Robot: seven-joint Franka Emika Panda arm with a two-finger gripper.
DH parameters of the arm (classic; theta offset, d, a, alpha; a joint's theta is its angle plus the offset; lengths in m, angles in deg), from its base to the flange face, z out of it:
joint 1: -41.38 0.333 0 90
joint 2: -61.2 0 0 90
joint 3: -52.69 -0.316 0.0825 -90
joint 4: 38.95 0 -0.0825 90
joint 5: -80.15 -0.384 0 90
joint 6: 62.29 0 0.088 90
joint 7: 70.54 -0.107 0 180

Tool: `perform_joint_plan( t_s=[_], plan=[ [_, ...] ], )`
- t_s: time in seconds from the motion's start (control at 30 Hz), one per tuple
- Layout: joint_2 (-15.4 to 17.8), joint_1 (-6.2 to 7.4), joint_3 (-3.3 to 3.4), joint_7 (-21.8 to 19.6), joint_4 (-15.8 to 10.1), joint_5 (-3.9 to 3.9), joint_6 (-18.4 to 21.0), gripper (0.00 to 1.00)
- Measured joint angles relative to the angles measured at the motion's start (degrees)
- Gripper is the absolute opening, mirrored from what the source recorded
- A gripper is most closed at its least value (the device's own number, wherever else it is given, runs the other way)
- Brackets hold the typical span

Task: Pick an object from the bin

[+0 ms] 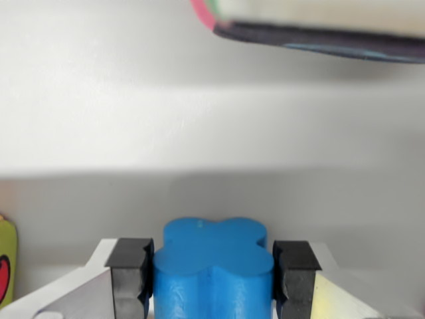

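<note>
The wrist view looks past the claw (212,276) at the bottom centre of the frame. Its two black pads (129,276) stand one on each side of a blue block (214,269), and both press against the block's sides, so the claw is clamped on it. The block is a solid, bright blue piece with a lobed, clover-like top (four rounded bulges meeting at a shallow cross in the middle). It sits upright between the pads, its flat top facing the camera and its lower part running off the bottom edge of the frame. Pale, whitish finger bodies slope outward from the pads toward the lower left and lower right corners.

Behind the block the frame is filled with a smooth white surface (212,119), brighter across the middle band and shaded grey in the lower third; whether this is the wall or the floor of the bin cannot be told from this view.

At the upper right, a flat object with a dark edge (319,36) juts in from the top, slightly tilted, with a pink rim at its left end and a pale face above the dark band; it is blurred, and what it is cannot be made out. At the far left edge, low in the frame, a sliver of a yellow-green item with a red mark (5,266) shows, well apart from the block.
</note>
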Motion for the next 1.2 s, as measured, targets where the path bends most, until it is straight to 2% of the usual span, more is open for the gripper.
perform_joint_plan(
  t_s=[0.43,0.73,0.9,1.2],
  plan=[
    [0.63,-0.06,-0.03,0.01,-0.10,0.00,0.28,0.00],
    [3.80,-0.53,-0.63,0.15,-0.84,-0.18,2.80,0.00],
    [6.30,-0.96,-1.13,0.46,-1.43,-0.57,4.71,0.00],
    [11.60,-1.37,-1.88,1.40,-2.27,-1.98,9.15,0.00]
  ],
)
